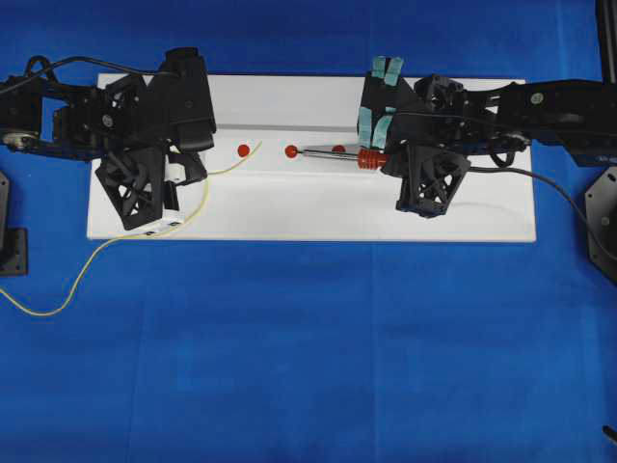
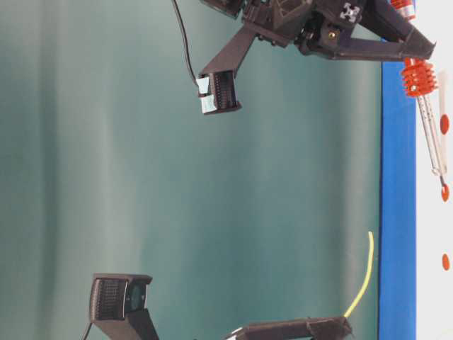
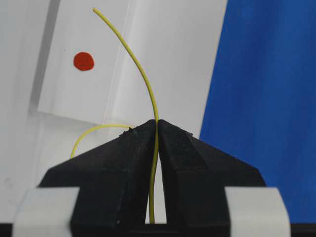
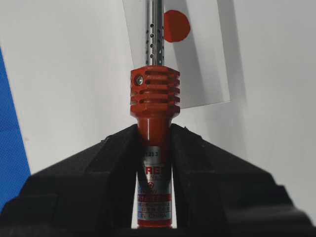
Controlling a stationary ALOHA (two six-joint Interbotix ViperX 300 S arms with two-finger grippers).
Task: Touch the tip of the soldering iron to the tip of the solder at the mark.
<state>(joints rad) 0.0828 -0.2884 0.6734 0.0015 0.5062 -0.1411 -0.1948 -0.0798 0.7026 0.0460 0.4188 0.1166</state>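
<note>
Left gripper is clamped on the solder, whose free end arcs ahead toward the red marks; right gripper is clamped on the iron, shaft pointing left, tip at the middle mark. Solder tip sits nearest, just short, with bare board between.

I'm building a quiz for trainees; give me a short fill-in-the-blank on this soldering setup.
1. The left pincer is shut on the ____.
2. The right pincer grips the soldering iron by its ____ handle.
3. The dots on the white board are ____.

Missing: yellow wire; red; red
</note>
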